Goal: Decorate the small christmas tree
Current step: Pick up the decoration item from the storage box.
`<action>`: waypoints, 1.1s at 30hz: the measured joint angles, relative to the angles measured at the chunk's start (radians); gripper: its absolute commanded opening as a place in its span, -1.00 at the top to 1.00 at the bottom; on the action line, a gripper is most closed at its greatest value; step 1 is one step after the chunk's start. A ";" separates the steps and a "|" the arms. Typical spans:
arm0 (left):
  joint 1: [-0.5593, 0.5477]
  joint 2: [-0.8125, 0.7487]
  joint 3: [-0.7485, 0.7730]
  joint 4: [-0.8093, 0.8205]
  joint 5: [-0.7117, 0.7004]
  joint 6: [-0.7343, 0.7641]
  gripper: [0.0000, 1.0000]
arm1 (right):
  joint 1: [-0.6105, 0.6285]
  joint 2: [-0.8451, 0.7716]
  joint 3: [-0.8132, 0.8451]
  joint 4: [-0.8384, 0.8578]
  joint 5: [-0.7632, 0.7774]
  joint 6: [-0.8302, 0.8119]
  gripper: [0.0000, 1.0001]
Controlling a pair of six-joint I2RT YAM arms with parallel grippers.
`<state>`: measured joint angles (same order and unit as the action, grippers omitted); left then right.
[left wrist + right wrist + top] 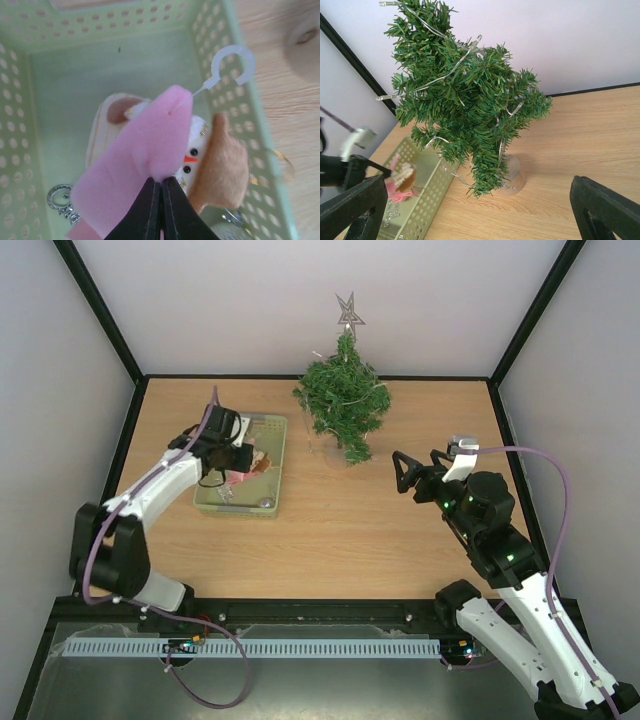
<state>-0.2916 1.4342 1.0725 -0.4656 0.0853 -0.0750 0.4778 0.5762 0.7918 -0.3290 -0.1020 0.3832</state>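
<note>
The small christmas tree (pixel 343 400) stands at the back centre in a clear base (pixel 512 175), with a light string over its branches and a silver star (pixel 349 312) on top. To its left lies a pale green basket (pixel 262 502). My left gripper (pixel 161 181) is over the basket, shut on a pink felt ornament (pixel 145 150) that carries a white hook (pixel 232 65). A snowman ornament (pixel 192 155) with a brown hat sits right behind the pink felt. My right gripper (pixel 405 472) stands open to the right of the tree (pixel 470 100), with nothing between its fingers.
A silver ornament (pixel 62 202) lies on the basket floor near its perforated wall (pixel 220 85). A black frame and white walls enclose the wooden table (pixel 330 550). Bare wood lies between the basket (pixel 427 200) and the right arm.
</note>
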 measured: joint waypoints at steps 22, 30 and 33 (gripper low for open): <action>0.035 0.401 0.145 0.034 -0.109 -0.016 0.39 | 0.000 -0.025 0.000 0.000 -0.057 0.002 -0.97; 0.035 0.459 0.159 0.034 -0.124 0.004 0.53 | 0.000 -0.028 0.000 0.000 -0.057 -0.005 -0.97; 0.035 0.459 0.161 0.035 -0.147 0.005 0.38 | 0.000 -0.031 0.000 0.000 -0.057 -0.006 -0.97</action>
<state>-0.2565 1.8935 1.2339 -0.4309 -0.0620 -0.0696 0.4778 0.5457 0.7918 -0.3286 -0.1589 0.3775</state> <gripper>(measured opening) 0.239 0.983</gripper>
